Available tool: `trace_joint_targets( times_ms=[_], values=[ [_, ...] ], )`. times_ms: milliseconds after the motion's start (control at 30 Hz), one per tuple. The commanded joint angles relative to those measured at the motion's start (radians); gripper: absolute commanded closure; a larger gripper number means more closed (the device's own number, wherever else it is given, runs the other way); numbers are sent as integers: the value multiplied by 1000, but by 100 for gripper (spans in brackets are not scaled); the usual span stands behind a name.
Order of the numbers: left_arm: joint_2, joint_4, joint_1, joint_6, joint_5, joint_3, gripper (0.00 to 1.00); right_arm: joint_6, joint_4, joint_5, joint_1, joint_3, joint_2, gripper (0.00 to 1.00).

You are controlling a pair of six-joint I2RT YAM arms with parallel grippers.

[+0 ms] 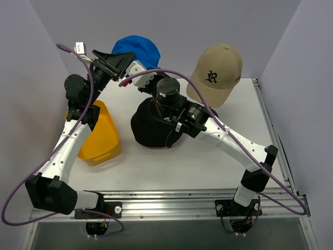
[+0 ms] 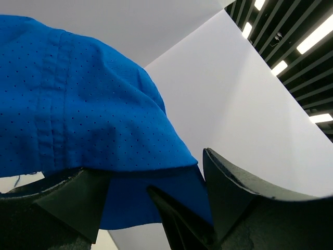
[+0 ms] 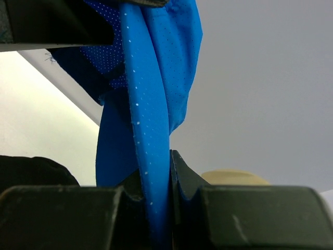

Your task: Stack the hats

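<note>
The bright blue cap (image 1: 138, 49) hangs at the back left, lifted off the table. My right gripper (image 1: 141, 67) is shut on a fold of the blue cap's (image 3: 151, 104) fabric, pinched between its fingers (image 3: 182, 177). My left gripper (image 1: 118, 61) stands open at the cap's left side, and the blue cap's (image 2: 78, 104) lower edge lies between its spread fingers (image 2: 223, 177) without being pressed. A black bucket hat (image 1: 151, 130) sits mid-table under the right wrist. The tan cap (image 1: 218, 67) with a dark logo is at the back right, raised above the table.
A yellow tray (image 1: 101, 138) lies at the left beside the left arm. White walls close off the back and both sides. The purple cable (image 1: 218, 125) runs along the right arm. The table's metal rail (image 1: 171, 198) lines the near edge.
</note>
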Motion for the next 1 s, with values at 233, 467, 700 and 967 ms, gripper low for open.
trace_joint_targets(
  times_ms=[233, 467, 700, 967],
  values=[
    [39, 110, -6, -57, 55, 27, 56, 66, 26, -62, 0, -9, -24, 100],
    [44, 159, 6, -164, 81, 35, 98, 92, 64, -122, -1, -94, -72, 97],
    [9, 136, 25, -296, 43, 13, 98, 140, 202, -223, -12, -281, -196, 68],
    [3, 164, 26, -444, 41, 24, 98, 200, 323, -296, -29, -416, -245, 59]
  ],
)
